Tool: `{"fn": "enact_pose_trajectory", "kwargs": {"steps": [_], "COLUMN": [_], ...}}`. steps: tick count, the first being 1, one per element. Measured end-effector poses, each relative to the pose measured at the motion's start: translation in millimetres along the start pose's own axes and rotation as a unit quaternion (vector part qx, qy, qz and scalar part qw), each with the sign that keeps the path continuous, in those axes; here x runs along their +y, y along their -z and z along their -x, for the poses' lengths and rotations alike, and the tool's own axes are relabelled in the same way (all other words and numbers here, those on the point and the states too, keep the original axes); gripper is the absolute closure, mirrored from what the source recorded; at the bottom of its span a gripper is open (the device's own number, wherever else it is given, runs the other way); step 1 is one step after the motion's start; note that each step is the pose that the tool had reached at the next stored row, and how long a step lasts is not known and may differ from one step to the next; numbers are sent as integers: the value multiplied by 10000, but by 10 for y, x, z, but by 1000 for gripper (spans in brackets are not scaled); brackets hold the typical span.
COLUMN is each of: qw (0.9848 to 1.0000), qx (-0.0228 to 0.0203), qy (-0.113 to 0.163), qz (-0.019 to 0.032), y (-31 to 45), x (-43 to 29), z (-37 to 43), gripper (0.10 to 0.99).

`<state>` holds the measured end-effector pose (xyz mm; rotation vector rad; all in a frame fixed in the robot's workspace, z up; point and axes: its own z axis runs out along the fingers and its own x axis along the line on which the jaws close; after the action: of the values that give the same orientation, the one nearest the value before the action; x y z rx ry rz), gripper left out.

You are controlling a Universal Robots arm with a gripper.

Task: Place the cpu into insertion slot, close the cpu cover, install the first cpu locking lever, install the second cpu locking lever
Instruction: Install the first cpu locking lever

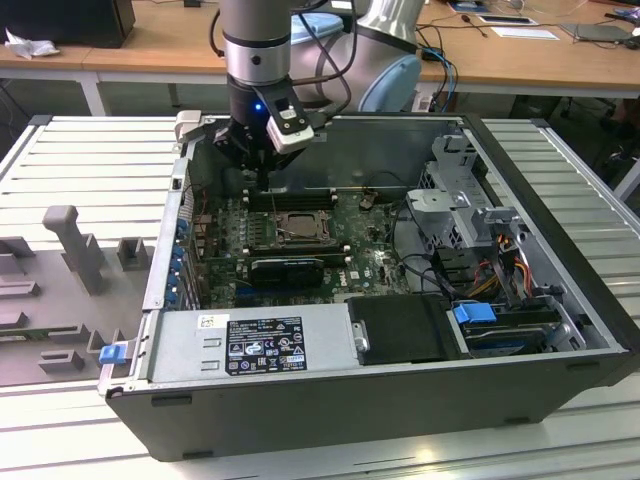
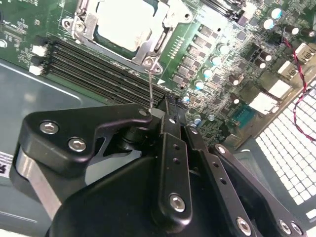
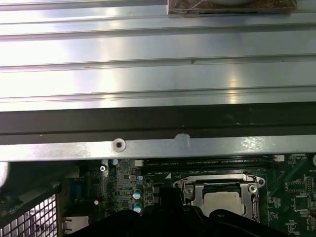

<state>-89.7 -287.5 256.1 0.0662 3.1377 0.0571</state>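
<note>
One arm, exterior view: you see the arm [image 1: 255, 40] reaching down into the open computer case [image 1: 560, 300] on the table [image 1: 80, 150], with the hand [image 1: 262, 165] low over the board's far edge.
Slot from hand, exterior view: the insertion slot [image 1: 290, 226] lies just beside the hand, on the side nearer the camera.
Hand, second wrist view: the hand [image 2: 157, 114] is clenched, its fingertips pinched on the free end of a thin wire locking lever [image 2: 150, 84].
Lever axis, second wrist view: the locking lever runs straight from the hand, across the memory slots [image 2: 98, 69], to the near corner of the insertion slot.
Cpu, second wrist view: the cpu [image 2: 123, 24] sits in the insertion slot, and the cpu cover [image 2: 146, 49] appears to lie flat around it.
Cpu, first wrist view: you find the cpu [image 3: 224, 202] framed by the cpu cover [image 3: 193, 190], just inside the case wall [image 3: 148, 148].
</note>
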Motion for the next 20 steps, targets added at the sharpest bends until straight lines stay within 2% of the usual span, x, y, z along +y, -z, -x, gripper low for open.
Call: {"fn": "enact_pose_trajectory", "kwargs": {"steps": [3, 8, 11, 12, 16, 20], "qw": [10000, 10000, 10000, 10000, 10000, 10000], "qx": [0, 0, 0, -1, -11, -74], "qy": [1, 1, 0, 1, 1, 47], "qz": [1, 0, 1, 1, 0, 7], "y": [-1, -11, -19, -27, -39, -55], "x": [2, 8, 10, 11, 10, 8], "z": [44, 202, 244, 282, 294, 297], "gripper": [980, 980, 980, 980, 980, 980]}}
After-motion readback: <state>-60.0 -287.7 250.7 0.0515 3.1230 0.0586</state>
